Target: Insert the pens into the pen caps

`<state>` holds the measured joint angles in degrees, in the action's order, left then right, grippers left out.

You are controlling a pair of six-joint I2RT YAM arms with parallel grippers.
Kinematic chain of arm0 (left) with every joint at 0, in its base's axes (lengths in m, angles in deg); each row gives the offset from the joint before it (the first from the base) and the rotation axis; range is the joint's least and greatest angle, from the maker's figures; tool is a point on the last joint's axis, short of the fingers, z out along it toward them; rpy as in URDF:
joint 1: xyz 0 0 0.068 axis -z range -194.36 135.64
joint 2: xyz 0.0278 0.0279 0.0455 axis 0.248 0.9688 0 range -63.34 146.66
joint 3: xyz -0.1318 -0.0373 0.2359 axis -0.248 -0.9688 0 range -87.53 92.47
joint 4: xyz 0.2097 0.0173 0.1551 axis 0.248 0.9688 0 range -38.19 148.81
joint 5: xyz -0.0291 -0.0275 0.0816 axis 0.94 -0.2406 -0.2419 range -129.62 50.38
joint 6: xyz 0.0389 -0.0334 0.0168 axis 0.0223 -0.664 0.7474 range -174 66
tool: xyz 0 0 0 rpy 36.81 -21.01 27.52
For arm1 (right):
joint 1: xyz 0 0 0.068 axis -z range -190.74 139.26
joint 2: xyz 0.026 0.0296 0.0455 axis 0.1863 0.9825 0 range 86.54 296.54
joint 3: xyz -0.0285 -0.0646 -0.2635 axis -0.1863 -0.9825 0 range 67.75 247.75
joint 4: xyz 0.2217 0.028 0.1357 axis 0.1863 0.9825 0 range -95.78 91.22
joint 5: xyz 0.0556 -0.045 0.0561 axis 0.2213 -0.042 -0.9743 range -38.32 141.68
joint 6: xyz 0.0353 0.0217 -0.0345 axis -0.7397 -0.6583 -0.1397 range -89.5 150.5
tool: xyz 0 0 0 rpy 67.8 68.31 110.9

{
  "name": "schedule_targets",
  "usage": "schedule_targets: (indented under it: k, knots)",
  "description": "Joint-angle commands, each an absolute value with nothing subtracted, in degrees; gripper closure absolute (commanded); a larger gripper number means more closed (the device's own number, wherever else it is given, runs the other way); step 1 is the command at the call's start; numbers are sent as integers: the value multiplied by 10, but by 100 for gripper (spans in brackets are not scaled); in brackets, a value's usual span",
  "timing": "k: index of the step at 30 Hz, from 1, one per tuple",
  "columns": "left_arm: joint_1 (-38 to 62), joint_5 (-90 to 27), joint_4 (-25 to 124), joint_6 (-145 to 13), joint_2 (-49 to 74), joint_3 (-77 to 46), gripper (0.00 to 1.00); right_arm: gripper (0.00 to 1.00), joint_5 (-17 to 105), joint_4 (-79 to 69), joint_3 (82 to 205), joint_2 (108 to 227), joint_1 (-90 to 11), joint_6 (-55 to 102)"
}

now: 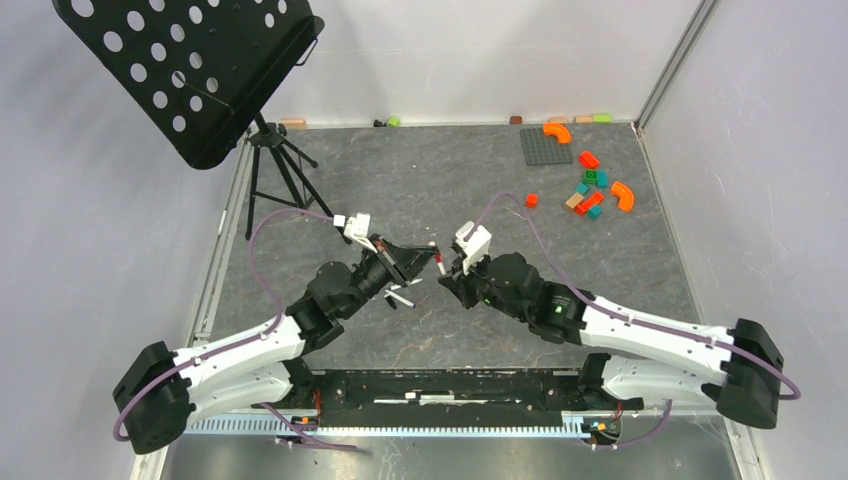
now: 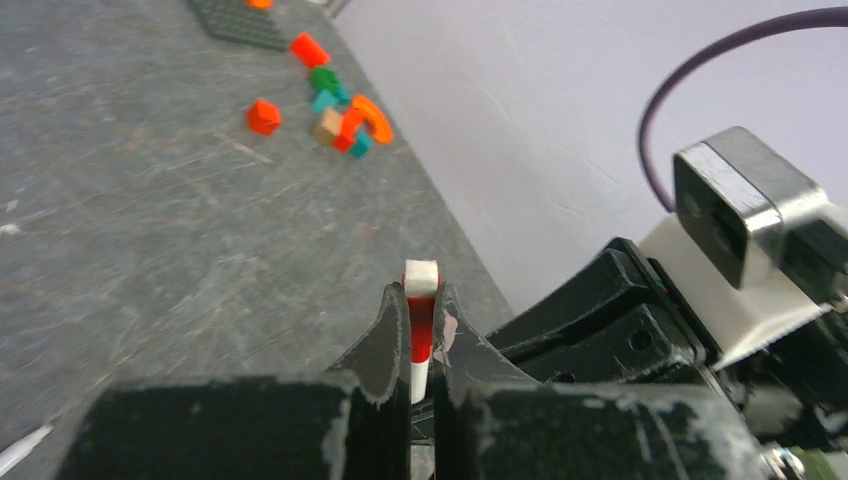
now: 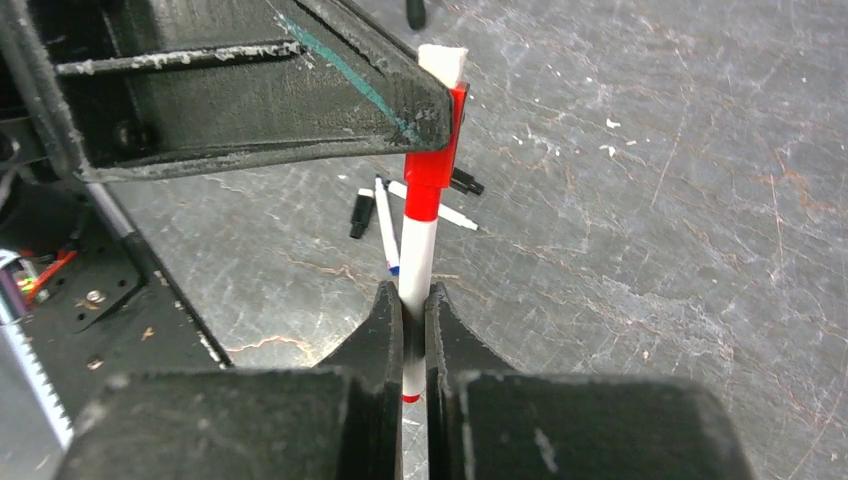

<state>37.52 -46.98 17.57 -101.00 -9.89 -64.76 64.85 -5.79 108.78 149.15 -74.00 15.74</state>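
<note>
The left jaws pinched the red cap, which sat over the tip of the pen. The right jaws pinched that pen's barrel. Below the pen, a black cap lay on the tabletop.

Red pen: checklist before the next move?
1. Right gripper shut on the red pen barrel: ok.
2. Left gripper shut on the red cap: ok.
3. Pen in line with the cap, its end inside: ok.
4. Cap pushed fully home: cannot tell.
5. Black cap lying free on the table, clear of both grippers: ok.
</note>
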Motion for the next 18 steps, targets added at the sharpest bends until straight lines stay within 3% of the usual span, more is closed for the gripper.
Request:
schedule_targets:
  k: [1, 11, 18]
  knots:
    - [409, -250, 137, -977, -97, -649, 98, 100, 557, -223, 1096, 1430, -738, 175]
    - [409, -134, 79, -958, -95, -651, 98, 100, 444, -221, 1084, 1343, -737, 169]
    - [409, -97, 50, -965, -69, -647, 98, 100, 430, -191, 1102, 1340, -738, 185]
